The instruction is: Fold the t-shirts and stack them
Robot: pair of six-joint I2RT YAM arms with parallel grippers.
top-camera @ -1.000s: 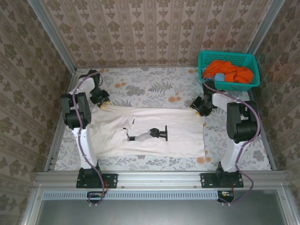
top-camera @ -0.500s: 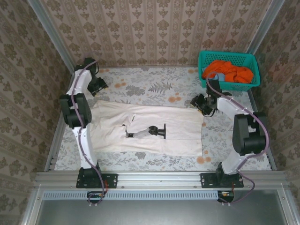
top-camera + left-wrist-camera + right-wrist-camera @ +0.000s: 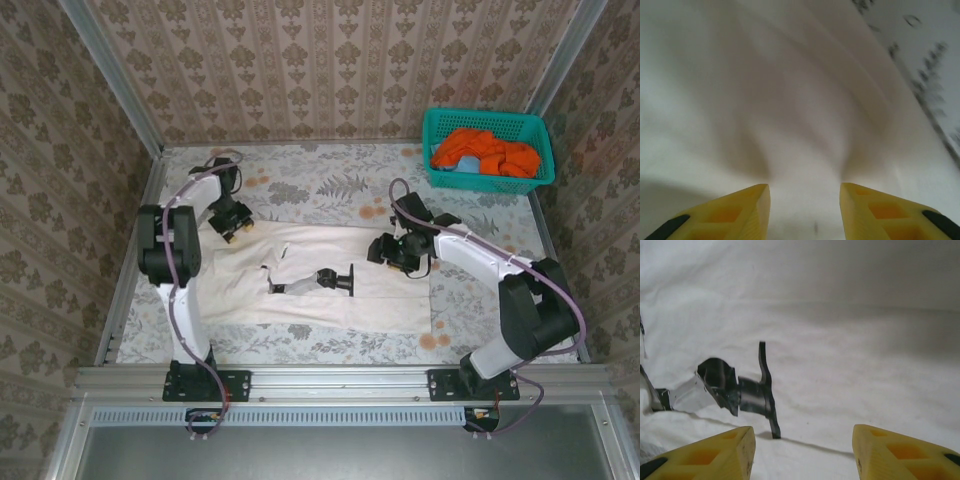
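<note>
- Cream-white t-shirt [image 3: 330, 305] lies spread flat on the floral table cover [image 3: 320, 190], with a black print [image 3: 320, 281] at its middle.
- Left gripper [image 3: 233, 222] is at the shirt's far left corner. Its fingers [image 3: 747, 210] are parted, with puckered cloth between them.
- Right gripper [image 3: 393, 250] is over the shirt's right part, fingers spread wide, gripping nothing.
- Beyond the shirt's far right corner, well apart from it, a teal basket [image 3: 480, 181] holds the orange t-shirts [image 3: 485, 150].

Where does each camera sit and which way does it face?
Top external: above and behind, looking down on the table; left arm and right arm show, left hand and right hand over the cream t-shirt.
Left wrist: on the left arm, close over the cream t-shirt; its yellow fingers show.
Right wrist: on the right arm, facing the shirt's black print; fingers show.
Shared: that print, in top and right wrist.
</note>
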